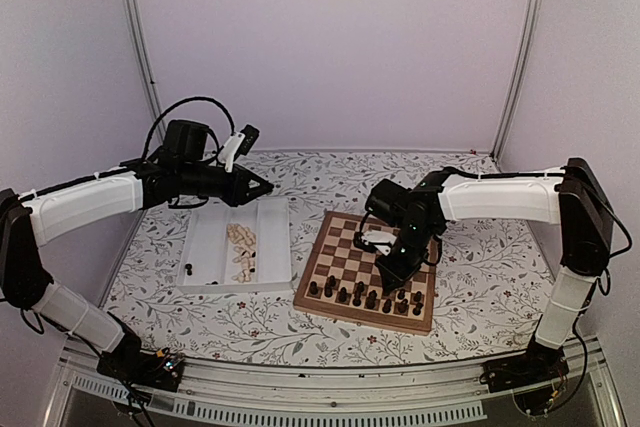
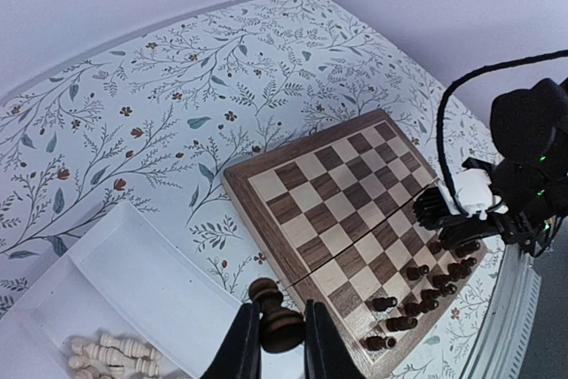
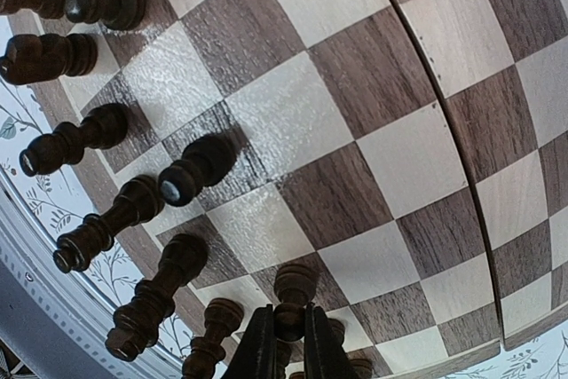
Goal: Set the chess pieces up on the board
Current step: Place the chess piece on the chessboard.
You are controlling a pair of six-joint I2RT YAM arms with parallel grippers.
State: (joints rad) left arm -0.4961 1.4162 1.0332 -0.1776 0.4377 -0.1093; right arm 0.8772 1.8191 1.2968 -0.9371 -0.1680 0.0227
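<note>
Chess pieces (image 2: 273, 308) of dark turned wood are pinched, one each, by the left tool (image 2: 282, 330) and the right tool (image 3: 284, 330).

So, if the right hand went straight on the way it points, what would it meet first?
The board, likely: the right hand points down at it, shut on a dark piece; depth unclear.

Board (image 1: 345, 237) on table (image 1: 480, 267), right of centre, toward near edge. Tray (image 1: 212, 232) just left of board. Chessmen (image 1: 360, 295) in two rows along board's near edge. Heap of chessmen (image 1: 240, 247) in tray's right compartment; few more (image 1: 189, 269) at left compartment's near end. Left gripper (image 1: 268, 187) over tray's far edge, chessman (image 2: 277, 321) between fingers. Right gripper (image 1: 385, 282) over board's near rows, on one pawn (image 3: 295, 286).
</note>
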